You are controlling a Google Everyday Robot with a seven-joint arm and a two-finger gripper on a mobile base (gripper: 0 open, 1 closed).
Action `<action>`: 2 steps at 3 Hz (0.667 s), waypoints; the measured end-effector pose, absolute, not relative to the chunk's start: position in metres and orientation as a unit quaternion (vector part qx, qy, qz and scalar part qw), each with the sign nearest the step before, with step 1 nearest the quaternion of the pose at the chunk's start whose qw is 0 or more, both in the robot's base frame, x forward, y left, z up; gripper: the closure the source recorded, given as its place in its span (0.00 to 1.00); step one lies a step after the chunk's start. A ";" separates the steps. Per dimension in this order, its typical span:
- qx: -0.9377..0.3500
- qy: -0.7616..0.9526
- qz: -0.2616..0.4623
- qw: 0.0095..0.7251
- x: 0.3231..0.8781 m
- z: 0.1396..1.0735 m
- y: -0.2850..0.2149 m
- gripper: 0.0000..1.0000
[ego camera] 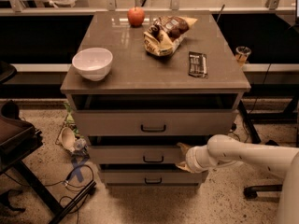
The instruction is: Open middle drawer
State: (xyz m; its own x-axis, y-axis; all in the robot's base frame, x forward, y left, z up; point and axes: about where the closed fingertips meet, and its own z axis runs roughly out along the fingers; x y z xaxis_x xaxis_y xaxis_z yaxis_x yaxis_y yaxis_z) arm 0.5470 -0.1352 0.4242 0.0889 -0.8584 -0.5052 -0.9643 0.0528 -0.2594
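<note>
Drawer two of three is my target: the middle drawer (119, 154) lies in the front of the desk (140, 76), between the taller top drawer (112, 123) and the low bottom drawer (124, 176). Its front looks flush or close to it, with a dark gap above, so I judge it not yet pulled out. Its small black handle (153, 159) is a bar lying level at the centre of the front, long axis running side to side. My hand (180, 157) is at the same height, just to the right of that handle in the camera view and close against the drawer front. I cannot tell whether it touches the panel. The fingers are spread, one above the other, with nothing between them. That stacking suits a level bar, so what the next move turns on, as I read it, is a short slide leftward along the front until the fingers straddle the handle, then a close and a straight pull toward me. The arm (247, 154) comes in from the right, low and roughly level. Up on the desk, well clear of all this, are a white bowl (92, 63), an apple (136, 16), a snack bag (166, 34) and a dark bar (197, 64).
</note>
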 end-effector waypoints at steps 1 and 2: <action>-0.682 0.668 0.094 0.282 0.547 0.424 -0.135 0.99; -0.681 0.672 0.086 0.277 0.523 0.442 -0.150 1.00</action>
